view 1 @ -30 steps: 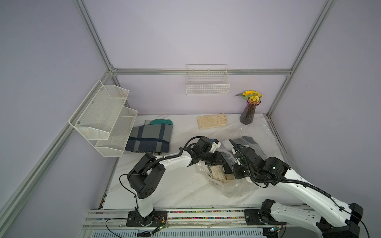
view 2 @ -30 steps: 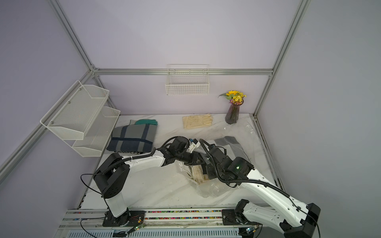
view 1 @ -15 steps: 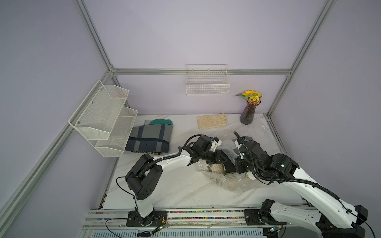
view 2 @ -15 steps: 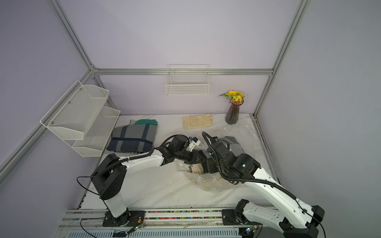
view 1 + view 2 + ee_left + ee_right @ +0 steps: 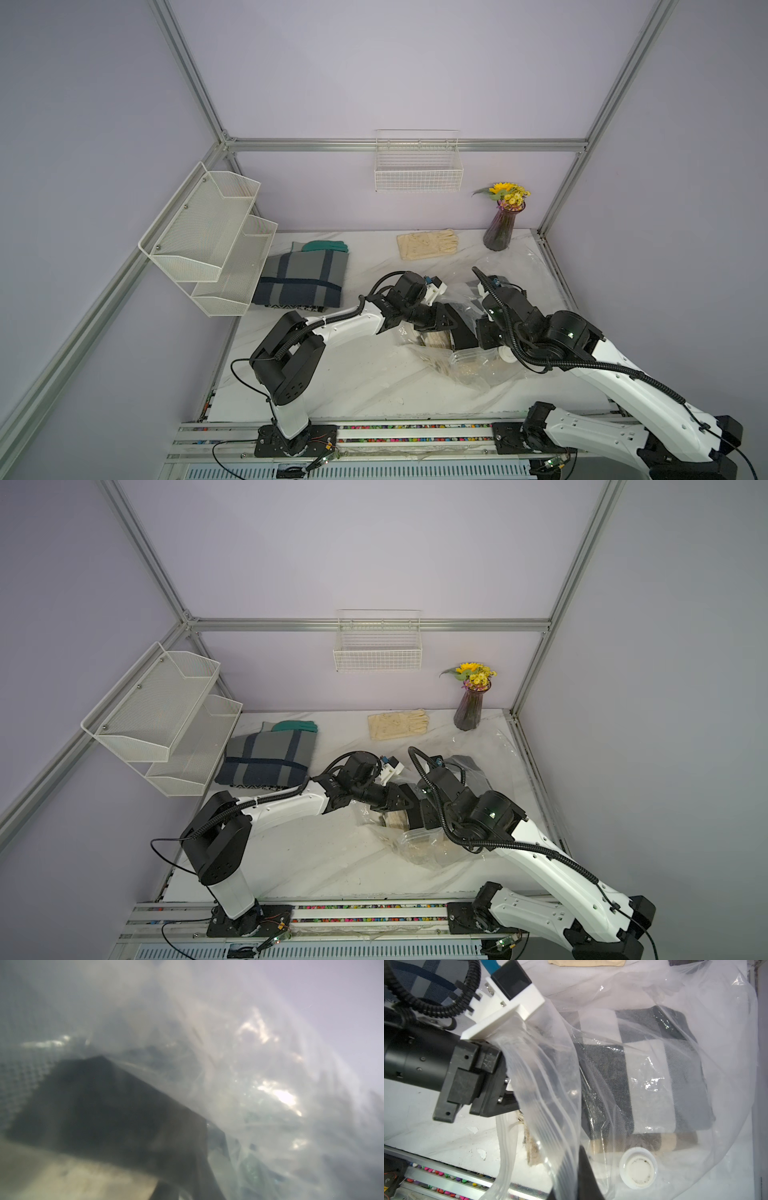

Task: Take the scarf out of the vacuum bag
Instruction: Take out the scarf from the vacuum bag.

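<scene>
The vacuum bag (image 5: 478,370) (image 5: 424,850) is crinkly clear plastic on the right half of the table, with a round white valve cap (image 5: 638,1167) on its face. The scarf (image 5: 654,1084) (image 5: 434,340), checked black, white and beige, lies folded inside it. My left gripper (image 5: 451,322) (image 5: 405,802) reaches into the bag's mouth right above the scarf's near end. Plastic hides its jaws, and the left wrist view gives only one dark finger (image 5: 124,1115) against the film. My right gripper (image 5: 465,336) (image 5: 586,1178) is shut on the bag's mouth edge and holds it raised.
A folded grey-and-blue plaid cloth (image 5: 301,282) with a green glove (image 5: 324,246) behind it lies at the back left. Beige gloves (image 5: 428,244) and a vase of flowers (image 5: 500,226) stand at the back. Mesh shelves (image 5: 208,237) overhang the left edge. A wire basket (image 5: 417,166) hangs on the back wall.
My right arm has risen a little, keeping hold of the bag's edge. The left gripper has stayed in the bag's mouth.
</scene>
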Controlling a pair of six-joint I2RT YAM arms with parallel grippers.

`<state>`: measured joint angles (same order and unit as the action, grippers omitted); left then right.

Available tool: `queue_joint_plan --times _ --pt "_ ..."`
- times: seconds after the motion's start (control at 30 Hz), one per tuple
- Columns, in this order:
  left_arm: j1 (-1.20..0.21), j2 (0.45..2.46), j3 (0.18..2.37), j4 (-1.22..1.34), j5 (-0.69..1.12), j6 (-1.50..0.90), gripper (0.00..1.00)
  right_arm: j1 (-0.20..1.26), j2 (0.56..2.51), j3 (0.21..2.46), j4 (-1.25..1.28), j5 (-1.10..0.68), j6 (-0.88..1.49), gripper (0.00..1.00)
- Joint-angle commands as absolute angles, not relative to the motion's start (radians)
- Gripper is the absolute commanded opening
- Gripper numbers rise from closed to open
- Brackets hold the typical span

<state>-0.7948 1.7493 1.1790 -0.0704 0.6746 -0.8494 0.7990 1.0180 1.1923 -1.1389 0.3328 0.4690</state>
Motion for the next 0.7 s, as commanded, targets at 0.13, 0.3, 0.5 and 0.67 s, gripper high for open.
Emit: queue_joint_plan --times 0.13,0.3,0.5,0.67 --pt "-0.792 1.683 1.172 -0.017 0.729 -0.834 0.04 0.804 1.001 1.183 -1.170 0.385 0.488 0.09" --pt "-0.793 1.683 1.169 -0.020 0.719 -0.830 0.00 0.805 0.999 1.184 -1.170 0.385 0.489 0.09" --pt "-0.793 1.687 1.147 -0.044 0.744 -0.827 0.19 0.804 1.008 1.194 -1.182 0.398 0.492 0.09" --pt "-0.798 1.643 1.096 -0.090 0.765 -0.843 0.33 0.804 1.021 1.200 -1.203 0.419 0.507 0.10"
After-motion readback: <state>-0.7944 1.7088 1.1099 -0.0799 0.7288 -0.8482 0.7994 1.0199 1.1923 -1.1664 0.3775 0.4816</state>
